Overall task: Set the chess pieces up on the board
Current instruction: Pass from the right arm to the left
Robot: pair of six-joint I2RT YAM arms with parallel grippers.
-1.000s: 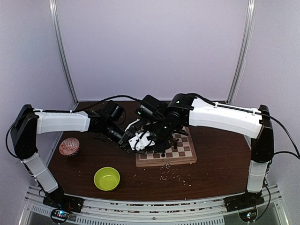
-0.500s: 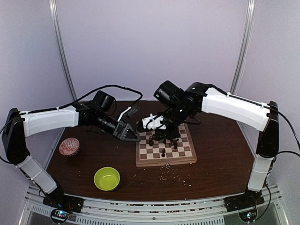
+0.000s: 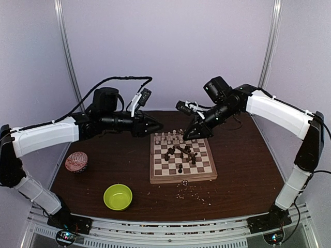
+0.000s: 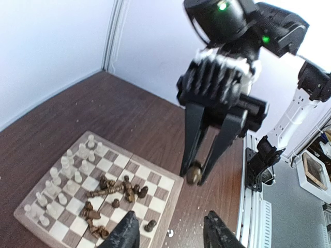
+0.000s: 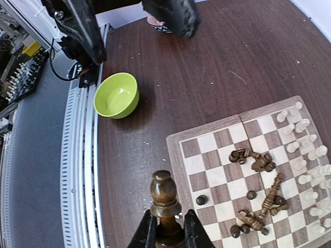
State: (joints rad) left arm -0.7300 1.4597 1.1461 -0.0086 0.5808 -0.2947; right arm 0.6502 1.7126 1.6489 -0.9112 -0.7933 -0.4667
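The right gripper (image 5: 166,223) pinched a dark-brown turned wooden chess piece (image 5: 162,188) above the one-o'clock corner of the checked wooden board (image 3: 182,179). The left gripper (image 4: 170,228) hung parted, empty. The piece was best lowered upright onto the six-o'clock rank, avoiding the toppled dark pieces (image 3: 180,151).

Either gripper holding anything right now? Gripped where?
Right gripper pinches one dark brown chess piece by its lower part, with the head sticking out past the fingertips. Left gripper is open and empty.

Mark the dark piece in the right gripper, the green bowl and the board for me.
dark piece (image 5: 162,188), right wrist view, its rounded head.
bowl (image 3: 118,197), top external view, bare inside bottom.
board (image 3: 165,177), top external view, near rim.
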